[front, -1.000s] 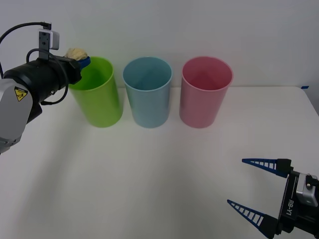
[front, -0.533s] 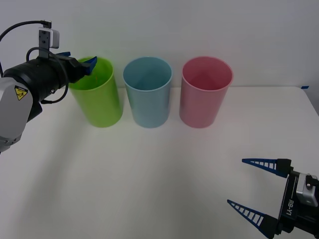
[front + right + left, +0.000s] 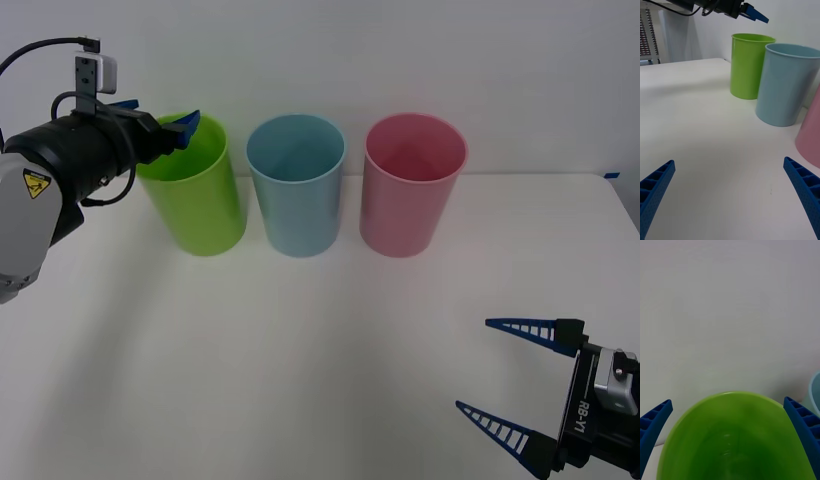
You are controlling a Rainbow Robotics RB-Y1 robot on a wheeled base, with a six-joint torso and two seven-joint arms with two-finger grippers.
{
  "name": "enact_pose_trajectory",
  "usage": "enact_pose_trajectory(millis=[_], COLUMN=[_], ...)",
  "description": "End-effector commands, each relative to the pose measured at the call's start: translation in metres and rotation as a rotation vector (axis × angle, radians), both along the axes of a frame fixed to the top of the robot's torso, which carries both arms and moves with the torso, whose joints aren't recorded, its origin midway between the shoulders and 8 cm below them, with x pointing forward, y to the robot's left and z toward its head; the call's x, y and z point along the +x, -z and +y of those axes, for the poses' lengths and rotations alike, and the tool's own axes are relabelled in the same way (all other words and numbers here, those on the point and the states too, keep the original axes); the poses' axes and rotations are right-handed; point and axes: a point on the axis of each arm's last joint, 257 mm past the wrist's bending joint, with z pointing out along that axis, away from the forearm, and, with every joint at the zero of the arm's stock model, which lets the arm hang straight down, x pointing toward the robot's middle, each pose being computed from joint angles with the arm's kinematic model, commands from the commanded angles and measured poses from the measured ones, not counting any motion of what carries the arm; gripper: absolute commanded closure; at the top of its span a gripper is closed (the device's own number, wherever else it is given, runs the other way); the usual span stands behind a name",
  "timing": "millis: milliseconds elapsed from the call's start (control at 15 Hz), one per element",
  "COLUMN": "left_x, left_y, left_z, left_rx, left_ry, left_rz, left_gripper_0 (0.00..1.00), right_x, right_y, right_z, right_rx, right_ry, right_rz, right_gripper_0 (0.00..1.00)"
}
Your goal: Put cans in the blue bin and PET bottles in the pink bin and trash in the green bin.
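At the upper left of the front view, the left gripper [image 3: 160,115] hangs over the rim of the green bin [image 3: 195,190], its fingers spread and empty. No trash can be seen; judging by that, it likely lies inside the green bin, though the bin's floor is hidden. To finish this step well, the arm should stay above the rim while swinging away, so a finger does not catch and tip the bin. At lower right the right gripper [image 3: 520,385] waits spread above the table [image 3: 300,360], well apart from the blue bin [image 3: 297,190] and the pink bin [image 3: 412,190].
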Motion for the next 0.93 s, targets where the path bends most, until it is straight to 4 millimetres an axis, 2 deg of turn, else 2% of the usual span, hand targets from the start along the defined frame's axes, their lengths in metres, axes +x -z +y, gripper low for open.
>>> enact_pose_trajectory(millis=[67,267,467,533,733,933], left_x=[-0.01,-0.026,-0.059,-0.07,-0.115,-0.151], left_y=[-0.031,-0.065,-0.106,-0.113,-0.112,-0.089], left_z=[-0.01,-0.017,0.0,0.006,0.032,0.058], left_rx=[-0.053,-0.102,-0.125,-0.141,-0.148,-0.13], left_ry=[0.055,0.131,0.205,0.214,0.248,0.241], left_rz=[-0.044,-0.082,-0.08,-0.084,-0.044,0.014], left_gripper_0=[0.0,0.0,0.0,0.0,0.0,0.0], right_x=[0.0,0.0,0.0,0.0,0.0,0.0], right_y=[0.0,0.0,0.0,0.0,0.0,0.0], right_z=[0.0,0.0,0.0,0.0,0.0,0.0], right_rx=[0.0,0.0,0.0,0.0,0.0,0.0], right_ry=[0.0,0.0,0.0,0.0,0.0,0.0], right_rz=[0.0,0.0,0.0,0.0,0.0,0.0], right_gripper_0=[0.0,0.0,0.0,0.0,0.0,0.0])
